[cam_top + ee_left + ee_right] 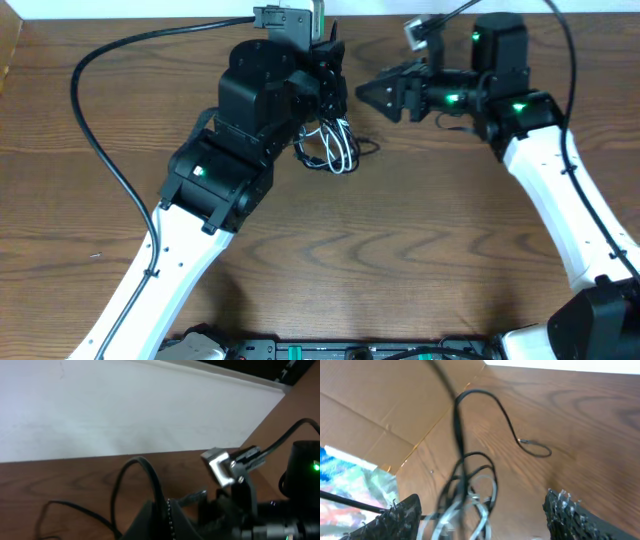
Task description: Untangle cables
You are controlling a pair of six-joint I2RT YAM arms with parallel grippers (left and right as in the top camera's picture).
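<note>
Brown wood-grain table (400,260): the far edge meets a white wall (150,8), and a brown cardboard panel (8,50) borders the left edge. The near half of the board is open between the two arms. The top centre is crowded.

Black-and-white left arm (200,190) runs diagonally from near-left up to top centre. Black-and-white right arm (560,190) comes from near-right, wrist turned to point left. Thick black arm wiring (85,110) arcs over the left part of the table.

Tangle of thin black and white cords (330,145): directly under the left gripper (328,85), close to the far edge. White loops (345,150) sit on the clump's right side. A black tail with a small plug (535,449) hangs loose above the wood just beside it.

Left gripper: closed, with a black cord running out from it in the left wrist view. Right wrist view shows a strand rising steeply out of the clump.

Right gripper (365,95): partly open and holding nothing, tips near the clump's right side. Its fingers (395,517) frame the clump.
</note>
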